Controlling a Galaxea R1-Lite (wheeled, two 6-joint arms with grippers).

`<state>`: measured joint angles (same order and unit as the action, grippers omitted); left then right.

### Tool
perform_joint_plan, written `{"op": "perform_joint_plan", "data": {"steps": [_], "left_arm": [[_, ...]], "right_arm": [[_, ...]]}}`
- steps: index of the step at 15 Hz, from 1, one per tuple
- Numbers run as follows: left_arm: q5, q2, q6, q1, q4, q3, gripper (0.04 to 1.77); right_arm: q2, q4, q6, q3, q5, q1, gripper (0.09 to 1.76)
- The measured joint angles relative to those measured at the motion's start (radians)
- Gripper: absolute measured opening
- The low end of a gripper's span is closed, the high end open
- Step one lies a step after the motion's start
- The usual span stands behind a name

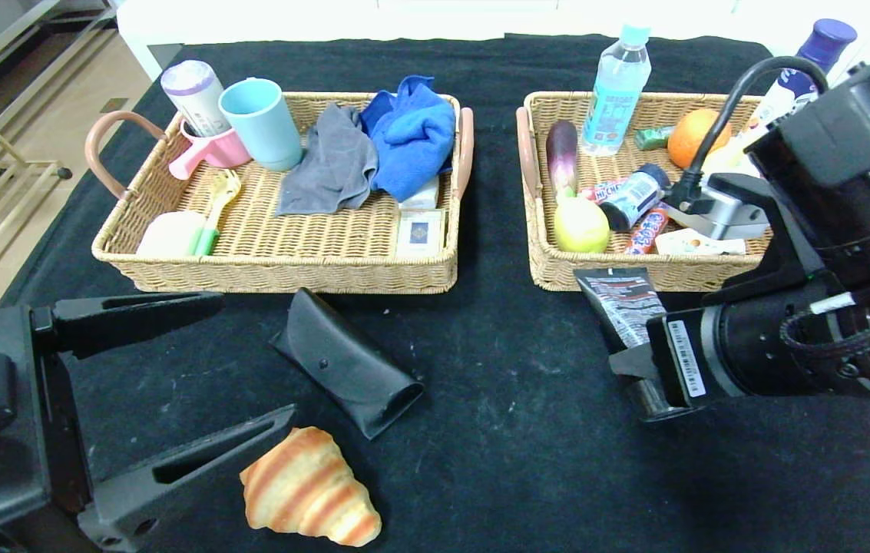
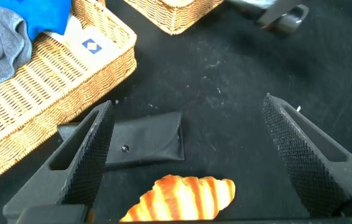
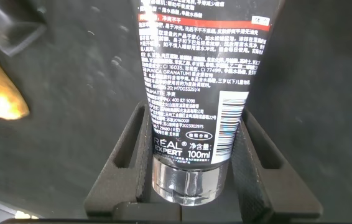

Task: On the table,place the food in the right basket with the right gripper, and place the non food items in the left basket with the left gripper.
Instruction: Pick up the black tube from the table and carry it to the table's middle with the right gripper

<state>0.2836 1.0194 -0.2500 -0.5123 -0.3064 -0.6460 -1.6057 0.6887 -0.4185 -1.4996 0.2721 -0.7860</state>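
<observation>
Black-draped table (image 1: 511,399) carried two wicker trays at far side. Left gripper (image 1: 250,361) near left, fingers spread wide, nothing between. Croissant (image 1: 310,488) just beside it, glasses case (image 1: 348,362) behind. Right gripper (image 3: 191,168) pinched black squeeze tube (image 1: 622,302), near right basket (image 1: 550,269).

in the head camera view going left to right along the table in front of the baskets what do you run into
Left gripper, open → croissant → glasses case → black squeeze tube, held at its cap end by the right gripper.
</observation>
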Motion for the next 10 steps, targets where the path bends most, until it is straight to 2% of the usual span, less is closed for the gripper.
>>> {"op": "perform_joint_plan", "data": {"steps": [3, 10], "left_arm": [[0.0, -0.003, -0.001, 0.0, 0.0, -0.001, 1.72], [0.0, -0.022, -0.006, 0.0, 0.001, -0.004, 1.72]], "right_arm": [[-0.072, -0.005, 0.0, -0.071, 0.054, -0.037, 0.8], [-0.208, -0.098, 0.002, -0.131, 0.058, -0.094, 0.79]]}}
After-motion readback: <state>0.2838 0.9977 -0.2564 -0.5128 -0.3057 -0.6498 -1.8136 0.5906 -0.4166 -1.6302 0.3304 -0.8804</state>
